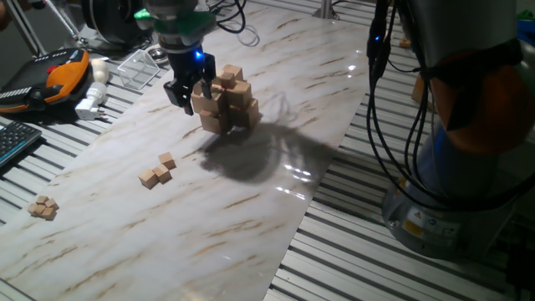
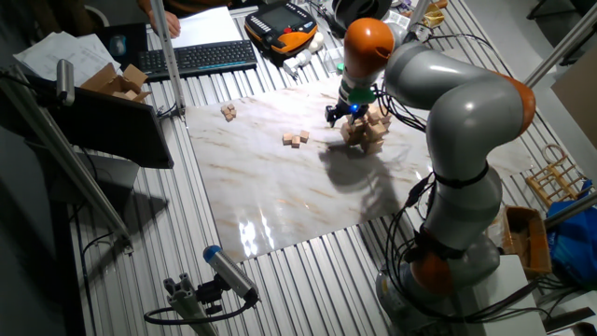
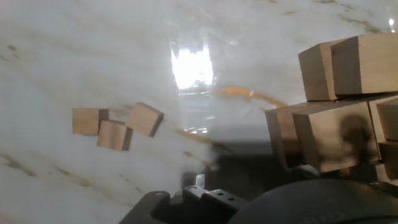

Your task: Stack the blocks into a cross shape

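blocks point(image 1: 159, 170) look light, stiff and smooth-faced; best pinched across opposite flat sides. the pincer point(image 1: 189, 90) hangs beside the cross shape point(image 1: 227, 102), apparently spread, empty.

arm point(image 2: 457, 103): silver-grey shell, orange joints | hand point(image 1: 189, 90): black, blue light | black cables

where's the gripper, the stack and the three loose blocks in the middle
gripper point(image 1: 189, 90): one fixed view, between its fingertips
stack point(image 1: 232, 102): one fixed view, a cube's front face
three loose blocks point(image 1: 158, 171): one fixed view, the cluster's middle
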